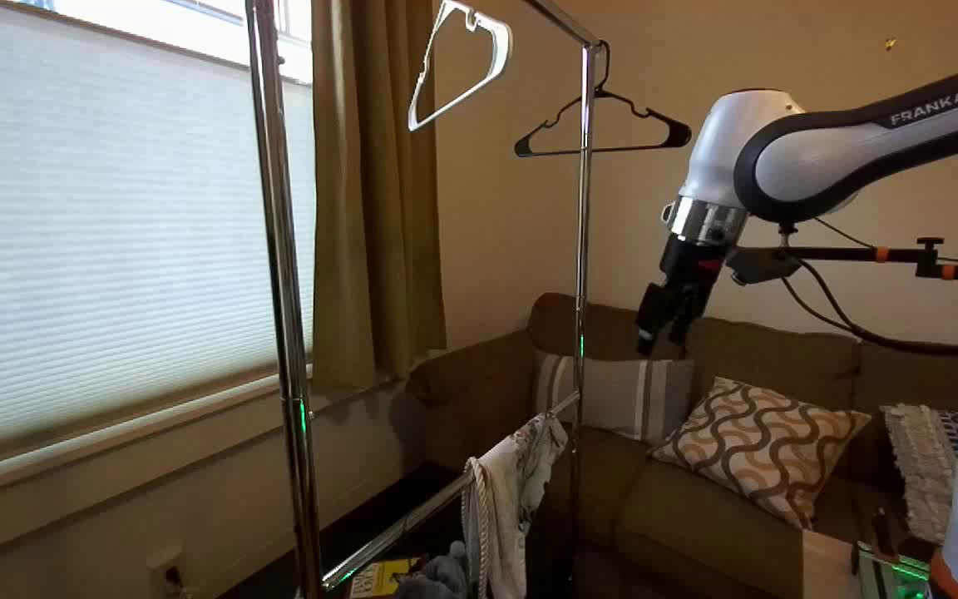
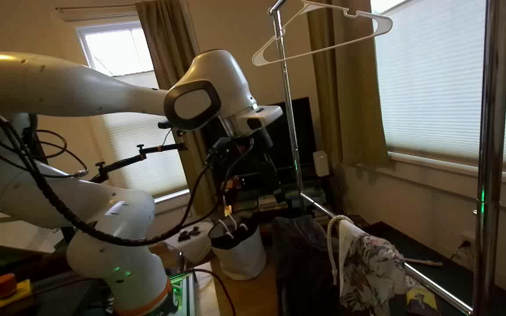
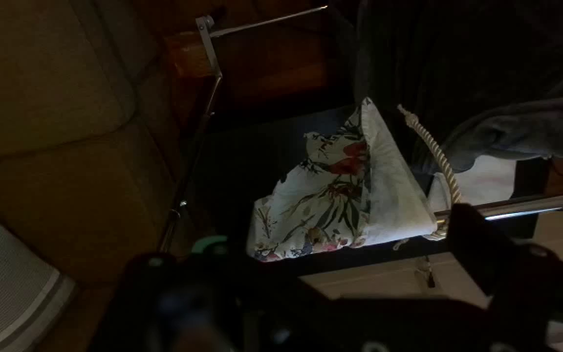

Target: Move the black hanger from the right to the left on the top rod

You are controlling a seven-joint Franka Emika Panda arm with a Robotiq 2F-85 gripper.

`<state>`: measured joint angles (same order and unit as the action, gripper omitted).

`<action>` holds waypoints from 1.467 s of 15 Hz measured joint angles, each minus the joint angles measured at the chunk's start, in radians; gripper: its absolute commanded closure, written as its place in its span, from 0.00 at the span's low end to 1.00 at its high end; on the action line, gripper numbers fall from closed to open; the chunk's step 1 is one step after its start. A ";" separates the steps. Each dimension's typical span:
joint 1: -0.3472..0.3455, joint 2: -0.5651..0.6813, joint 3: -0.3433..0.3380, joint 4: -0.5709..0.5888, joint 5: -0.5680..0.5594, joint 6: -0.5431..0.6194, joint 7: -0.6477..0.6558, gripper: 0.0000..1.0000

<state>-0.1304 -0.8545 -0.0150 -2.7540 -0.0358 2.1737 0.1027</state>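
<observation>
Evidently the approach comes first, for the black hanger [image 1: 624, 150] hangs by its hook at the right end of the top rod [image 1: 564, 22], close by the upright pole [image 1: 582, 258], and the gripper [image 1: 662, 343] is well apart from it. Its fingers [image 3: 472, 254] are spread with nothing between them, pointing downward below the hanger's level; the wrist view takes in the floral cloth [image 3: 328, 198] and the lower crossbar [image 3: 521, 208], not the hanger. To do this well, leave the fingers spread, raise the gripper and tip it up until they face the hanger's neck, then close just under the hook, where a pinch should leave little swing. Whether the hook sits inside or beyond that pole I cannot tell, so a slow approach beside it seems wise. Once held, the hook should be lifted fully clear of the rod before travelling left, and set down short of the white hanger [image 1: 501, 48], so the two do not tangle.
</observation>
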 measured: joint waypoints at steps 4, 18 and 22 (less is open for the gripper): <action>0.000 0.006 0.000 -0.004 0.000 0.000 0.000 0.00; -0.174 0.003 -0.069 0.268 -0.070 0.060 0.037 0.00; -0.174 0.007 -0.129 0.441 -0.166 0.061 -0.141 0.00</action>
<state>-0.3047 -0.8475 -0.1435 -2.3128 -0.2019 2.2344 -0.0387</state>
